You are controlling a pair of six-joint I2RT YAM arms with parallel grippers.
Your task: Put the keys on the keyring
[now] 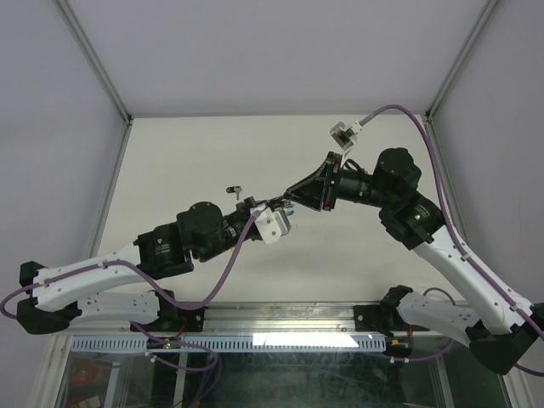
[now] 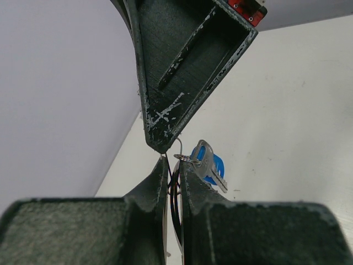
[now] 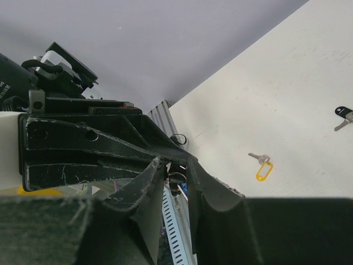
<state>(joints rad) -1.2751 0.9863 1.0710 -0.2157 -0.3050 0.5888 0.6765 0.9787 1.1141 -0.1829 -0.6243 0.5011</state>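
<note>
Silver keyring is pinched between the closed jaws of the left gripper, with the blue-headed key hung on it. The right gripper is seen with its jaws slightly parted at the ring; a grip cannot be told. The yellow-tagged key is seen lying on the table.

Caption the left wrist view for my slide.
The left claw shut on the keyring, blue-headed key dangling beside it, right claw pointing down from just above.
</note>
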